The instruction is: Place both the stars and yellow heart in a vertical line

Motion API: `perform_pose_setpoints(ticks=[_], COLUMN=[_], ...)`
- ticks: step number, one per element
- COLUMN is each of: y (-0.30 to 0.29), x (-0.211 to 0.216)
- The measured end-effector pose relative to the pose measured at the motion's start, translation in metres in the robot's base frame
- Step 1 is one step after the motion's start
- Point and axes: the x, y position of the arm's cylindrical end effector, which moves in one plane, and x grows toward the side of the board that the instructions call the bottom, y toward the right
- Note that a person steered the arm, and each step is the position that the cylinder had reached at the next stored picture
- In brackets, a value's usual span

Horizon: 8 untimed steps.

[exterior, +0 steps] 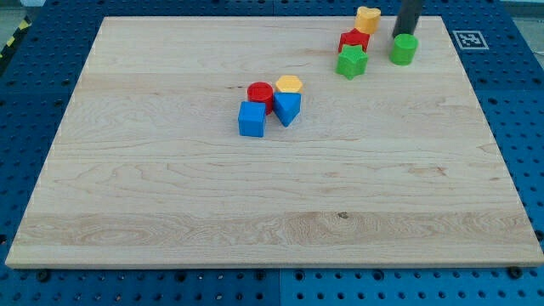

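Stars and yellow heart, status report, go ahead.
My tip at the view's top right, just above the green cylinder. Yellow heart, red star, green star stacked in a slanted line. Nothing between them.

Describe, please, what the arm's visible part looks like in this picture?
Only a short length of the straight dark rod shows, entering from the view's top edge. It looks plain black or very dark grey, with no visible cables or markings. My tip sits just above the green round block, at the view's top right.
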Motion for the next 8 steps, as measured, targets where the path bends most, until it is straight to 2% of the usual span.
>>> perform_pose_setpoints(ticks=[1,2,4,6,8], y=[0.002,-0.028,-0.129,-0.121,-0.049], x=[-0.047,-0.053,-0.053,-0.052,-0.053])
